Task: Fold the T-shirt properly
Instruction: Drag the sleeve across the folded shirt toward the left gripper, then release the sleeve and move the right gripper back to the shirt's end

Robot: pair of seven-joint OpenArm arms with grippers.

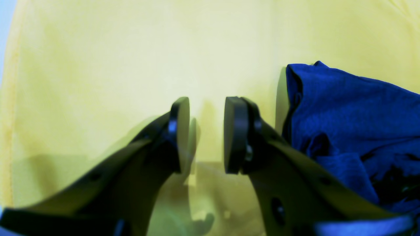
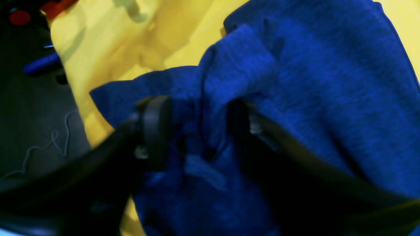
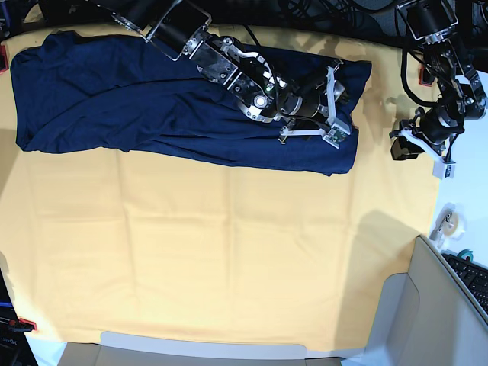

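The dark navy T-shirt (image 3: 152,107) lies as a long band across the far part of the yellow table cloth (image 3: 229,252). My right gripper (image 3: 335,114) is above the shirt's right end. Up close, its jaws (image 2: 198,131) stand apart, open, with a loose ridge of T-shirt fabric (image 2: 311,82) showing between the pads. My left gripper (image 3: 404,145) hovers right of the shirt near the cloth's edge. In its wrist view the left gripper (image 1: 206,134) is open with only yellow cloth (image 1: 131,65) between the pads, and the T-shirt's edge (image 1: 344,114) lies just to its right.
A tape roll (image 3: 446,221) and a keyboard (image 3: 471,276) sit off the cloth at the right. A grey panel (image 3: 412,313) rises at the near right corner. A red clamp (image 3: 23,324) holds the cloth's near left corner.
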